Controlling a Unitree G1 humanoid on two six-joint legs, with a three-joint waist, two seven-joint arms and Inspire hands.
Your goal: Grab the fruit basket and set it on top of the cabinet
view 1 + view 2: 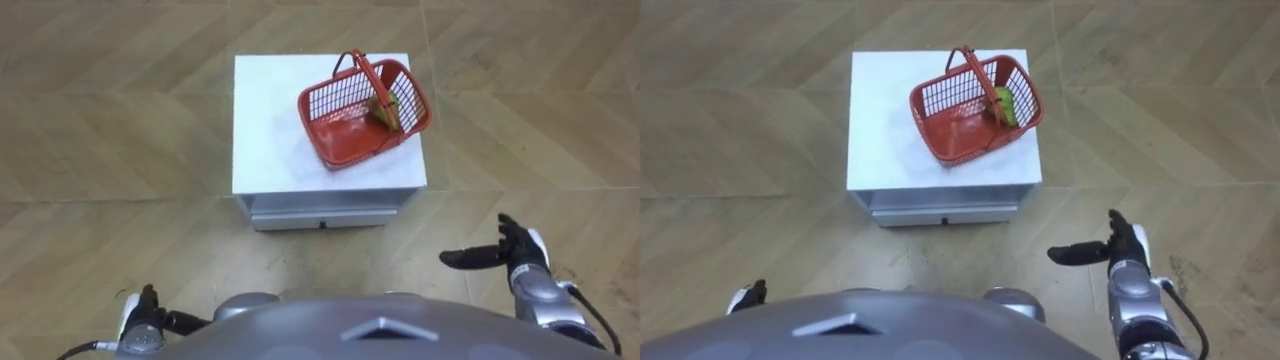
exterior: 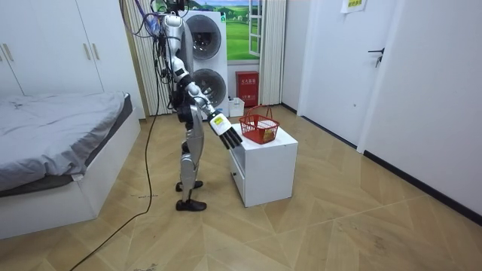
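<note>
Red mesh fruit basket (image 1: pixel 363 112) with upright handle

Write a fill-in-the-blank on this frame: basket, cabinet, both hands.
1. The fruit basket is ____ in colour.
2. It rests ____ the white cabinet.
3. Of the left hand and the right hand, the one held up toward the cabinet is the ____.
4. That hand is ____ and holds nothing.
Missing words: red; on; right; open.
</note>
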